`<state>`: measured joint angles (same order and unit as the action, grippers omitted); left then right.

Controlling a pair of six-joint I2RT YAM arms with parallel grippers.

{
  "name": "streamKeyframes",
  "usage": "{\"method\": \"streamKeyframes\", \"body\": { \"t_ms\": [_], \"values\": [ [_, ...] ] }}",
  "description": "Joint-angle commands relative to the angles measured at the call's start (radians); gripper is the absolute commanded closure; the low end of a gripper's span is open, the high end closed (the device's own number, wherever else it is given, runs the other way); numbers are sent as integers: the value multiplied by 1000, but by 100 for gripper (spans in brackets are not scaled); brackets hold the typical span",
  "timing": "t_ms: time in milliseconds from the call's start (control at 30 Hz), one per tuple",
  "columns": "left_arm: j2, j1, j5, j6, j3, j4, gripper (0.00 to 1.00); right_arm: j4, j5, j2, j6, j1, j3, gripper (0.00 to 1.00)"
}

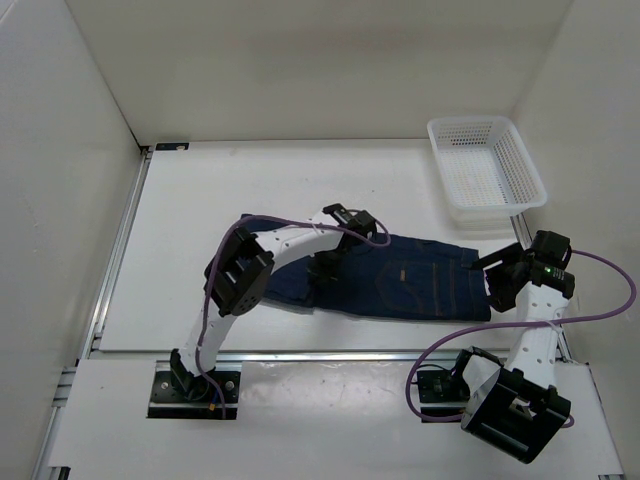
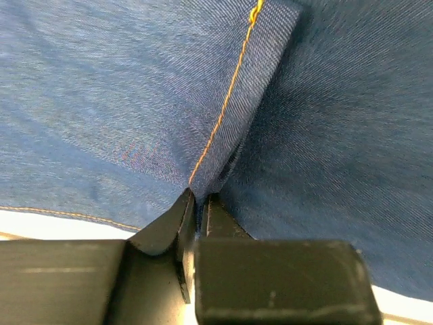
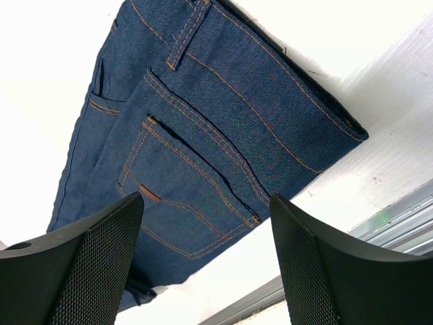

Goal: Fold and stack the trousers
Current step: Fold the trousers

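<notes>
The dark navy jeans [image 1: 400,285] lie folded on the white table, waistband end to the right. My left gripper [image 1: 327,268] is down on their left part and shut on a fold of denim with an orange seam [image 2: 223,128]; the left wrist view shows the jaws [image 2: 198,206] pinching the cloth. My right gripper [image 1: 497,275] hovers just past the jeans' right end, open and empty. The right wrist view shows its fingers [image 3: 88,264] spread wide over a stitched back pocket [image 3: 183,196].
A white mesh basket [image 1: 485,172] stands at the back right, empty. White walls enclose the table. A metal rail [image 1: 330,355] runs along the near edge, and another runs down the left side.
</notes>
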<state>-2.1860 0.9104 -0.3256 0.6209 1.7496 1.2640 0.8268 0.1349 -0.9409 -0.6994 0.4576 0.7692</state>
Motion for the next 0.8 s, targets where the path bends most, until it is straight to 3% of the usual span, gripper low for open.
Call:
{"method": "streamKeyframes", "body": {
  "t_ms": [0, 300, 733, 767],
  "values": [
    [135, -45, -1, 8, 76, 15, 89, -14, 23, 1, 12, -4, 15, 20],
    [238, -119, 71, -13, 177, 28, 90, -14, 23, 1, 12, -4, 15, 20],
    [131, -88, 215, 4, 156, -95, 90, -14, 23, 10, 12, -4, 15, 20],
    [114, -79, 247, -25, 156, -95, 83, -14, 23, 10, 12, -4, 15, 20]
  ]
}}
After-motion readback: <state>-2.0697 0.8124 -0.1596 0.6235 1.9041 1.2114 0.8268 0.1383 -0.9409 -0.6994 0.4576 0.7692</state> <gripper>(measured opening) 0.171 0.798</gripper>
